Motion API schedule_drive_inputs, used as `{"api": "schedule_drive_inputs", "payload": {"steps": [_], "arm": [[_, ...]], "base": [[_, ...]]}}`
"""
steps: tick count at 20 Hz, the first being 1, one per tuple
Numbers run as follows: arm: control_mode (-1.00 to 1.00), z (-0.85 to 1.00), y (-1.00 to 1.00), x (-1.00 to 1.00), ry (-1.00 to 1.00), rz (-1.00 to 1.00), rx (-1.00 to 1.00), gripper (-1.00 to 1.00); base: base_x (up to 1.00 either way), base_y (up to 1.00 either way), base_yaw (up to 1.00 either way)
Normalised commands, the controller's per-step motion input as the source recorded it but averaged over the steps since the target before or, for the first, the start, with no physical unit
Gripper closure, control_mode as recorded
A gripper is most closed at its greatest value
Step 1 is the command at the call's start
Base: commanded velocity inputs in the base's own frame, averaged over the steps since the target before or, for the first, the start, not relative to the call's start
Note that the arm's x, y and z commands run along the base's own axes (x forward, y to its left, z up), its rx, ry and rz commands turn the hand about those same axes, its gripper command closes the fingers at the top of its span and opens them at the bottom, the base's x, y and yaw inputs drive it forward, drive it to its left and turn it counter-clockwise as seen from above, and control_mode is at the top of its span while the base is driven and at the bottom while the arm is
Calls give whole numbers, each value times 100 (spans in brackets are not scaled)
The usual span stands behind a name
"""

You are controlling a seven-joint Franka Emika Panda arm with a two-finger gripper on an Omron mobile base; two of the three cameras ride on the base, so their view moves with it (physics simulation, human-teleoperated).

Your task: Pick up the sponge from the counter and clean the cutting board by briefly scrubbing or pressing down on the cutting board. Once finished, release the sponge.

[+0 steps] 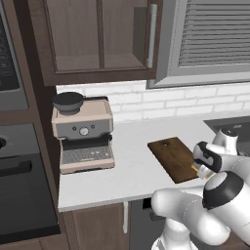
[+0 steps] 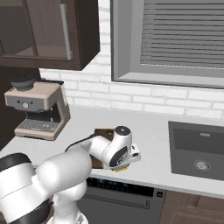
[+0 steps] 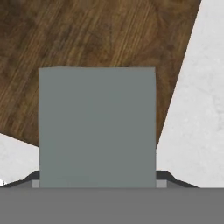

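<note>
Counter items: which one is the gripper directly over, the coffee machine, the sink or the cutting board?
The cutting board: the gripper hangs over its near corner holding the sponge.

The sponge sits between the fingers, held in their grip. From the right, the arm hides most of the cutting board. The sink runs off the picture's edge.

Home kitchen, rendered.
I see an espresso machine on the light counter, white brick backsplash, sink, wood wall cabinets, blinded window, dishwasher below.
</note>
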Motion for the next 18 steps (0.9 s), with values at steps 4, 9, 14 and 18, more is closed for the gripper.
{"api": "schedule_drive_inputs", "payload": {"steps": [4, 9, 14, 18], "arm": [[-100, -11, 0, 1, 0, -3, 0, 100], [-100, -8, 0, 0, 0, -4, 0, 100], [-100, 0, 0, 0, 0, -3, 0, 100], [-100, 0, 4, 10, 0, -2, 0, 100]], "base": [[0, 0, 0], [0, 0, 0], [0, 0, 0], [0, 0, 0]]}}
